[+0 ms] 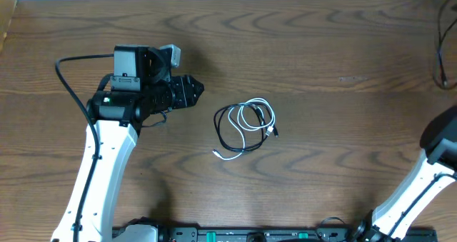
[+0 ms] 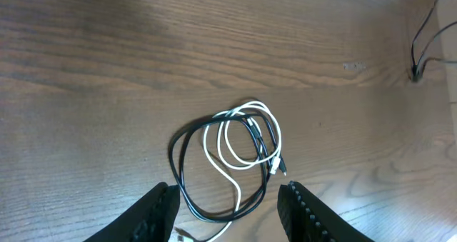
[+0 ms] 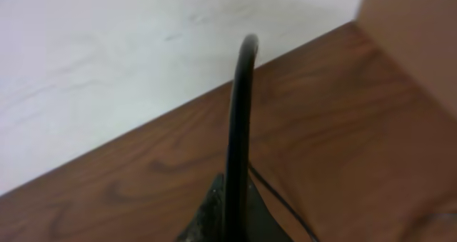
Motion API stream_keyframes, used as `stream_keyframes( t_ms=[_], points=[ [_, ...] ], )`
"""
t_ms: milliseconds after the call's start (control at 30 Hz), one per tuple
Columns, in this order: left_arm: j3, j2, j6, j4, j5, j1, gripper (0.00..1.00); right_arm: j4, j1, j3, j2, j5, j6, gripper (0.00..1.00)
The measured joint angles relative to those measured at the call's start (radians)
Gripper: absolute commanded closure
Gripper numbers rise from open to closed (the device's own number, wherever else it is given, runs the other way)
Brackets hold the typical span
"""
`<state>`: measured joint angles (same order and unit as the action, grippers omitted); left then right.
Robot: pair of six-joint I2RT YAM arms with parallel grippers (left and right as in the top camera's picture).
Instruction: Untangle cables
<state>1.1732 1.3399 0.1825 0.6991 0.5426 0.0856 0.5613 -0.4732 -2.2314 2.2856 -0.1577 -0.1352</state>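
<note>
The cables lie in a small coil at the table's middle: a black cord (image 1: 221, 128) and a white cord (image 1: 251, 112) looped through each other. A white plug end (image 1: 216, 154) sticks out at the front-left, and a dark plug (image 1: 275, 133) lies at the right. In the left wrist view the black cord (image 2: 178, 172) and white cord (image 2: 214, 145) lie just ahead of and between the fingers. My left gripper (image 1: 194, 91) (image 2: 228, 215) is open and empty, left of the coil. My right gripper (image 3: 235, 203) looks shut, far from the coil, with a black cable held in its fingers.
The right arm (image 1: 437, 148) is moving at the table's right edge. Thin black wires (image 1: 441, 49) hang at the far right edge and also show in the left wrist view (image 2: 421, 38). A brown wall or box (image 3: 414, 35) stands beside the right gripper.
</note>
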Motion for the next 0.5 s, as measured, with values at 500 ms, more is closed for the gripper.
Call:
stream_keyframes(
  t_ms=[500],
  points=[
    [0.000, 0.000, 0.000, 0.019, 0.000, 0.000, 0.50, 0.268, 0.039, 0.000, -0.035, -0.159, -0.070, 0.01]
  ],
)
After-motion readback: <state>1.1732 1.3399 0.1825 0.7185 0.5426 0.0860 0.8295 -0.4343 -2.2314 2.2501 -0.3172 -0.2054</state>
